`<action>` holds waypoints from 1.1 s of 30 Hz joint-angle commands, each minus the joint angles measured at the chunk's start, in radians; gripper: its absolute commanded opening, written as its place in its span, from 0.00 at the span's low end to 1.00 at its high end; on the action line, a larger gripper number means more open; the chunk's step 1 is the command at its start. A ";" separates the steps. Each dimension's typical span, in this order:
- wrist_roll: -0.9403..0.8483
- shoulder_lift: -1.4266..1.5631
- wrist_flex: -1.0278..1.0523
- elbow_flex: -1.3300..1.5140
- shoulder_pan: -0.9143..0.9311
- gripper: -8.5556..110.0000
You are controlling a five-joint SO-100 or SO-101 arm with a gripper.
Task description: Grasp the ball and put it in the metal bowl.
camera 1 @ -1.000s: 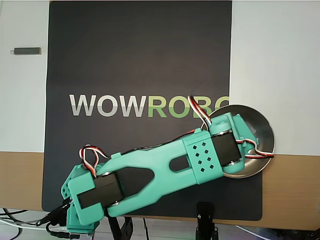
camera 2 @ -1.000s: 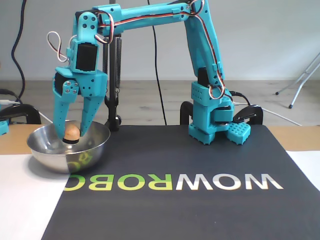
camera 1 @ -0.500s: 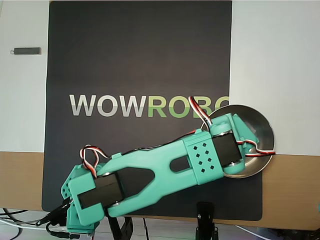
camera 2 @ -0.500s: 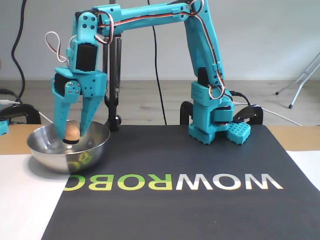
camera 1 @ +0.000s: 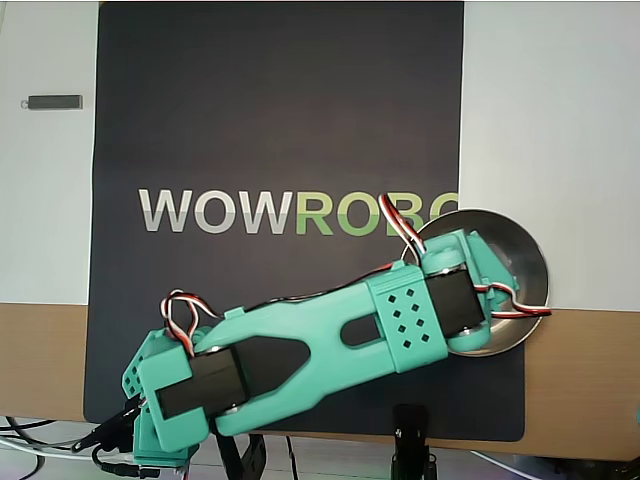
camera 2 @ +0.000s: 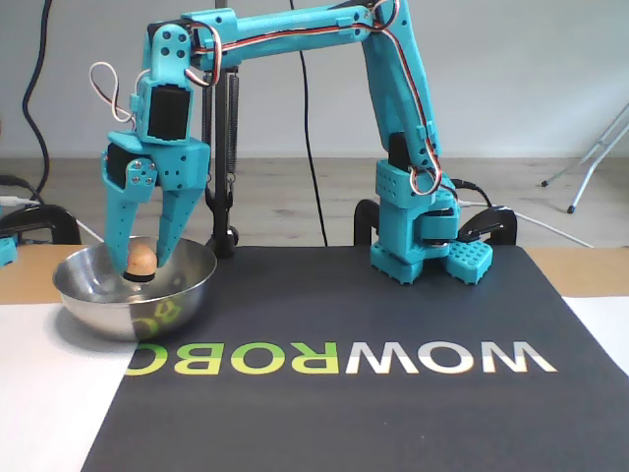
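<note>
In the fixed view, at far left, I see 1 metal bowl [camera 2: 135, 291] sitting upright on the table, straddling the edge of the dark mat [camera 2: 393, 393]. Inside it, 1 ball [camera 2: 141, 259] sits between the 2 fingers [camera 2: 120, 221] of my gripper [camera 2: 142, 270]. The ball has a rounded top and a flat black base, and I read no long axis and no pointing direction on it. The gripper points straight down into the bowl, jaws narrowed around the ball and touching it on both sides; I cannot tell whether the ball rests on the bowl's floor or hangs just above it. Further right, 1 teal arm [camera 2: 295, 25] spans across to its base [camera 2: 418, 236] at the mat's far edge.

In the overhead view, the arm [camera 1: 300, 345] runs from lower left toward the bowl [camera 1: 525, 265] at right, covering the ball and gripper. At upper left, 1 small dark bar [camera 1: 54, 102] lies on the white surface.
</note>
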 commanded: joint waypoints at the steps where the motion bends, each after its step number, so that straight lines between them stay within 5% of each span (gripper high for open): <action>1: 0.006 0.008 -0.003 -0.040 0.000 0.47; 5: 0.006 0.008 0.002 -0.040 0.000 0.50; 10: 0.011 0.008 0.003 -0.040 0.000 0.67; 20: 0.003 0.009 0.003 -0.038 0.000 0.66; 33: 0.005 0.018 -0.008 -0.041 0.012 0.11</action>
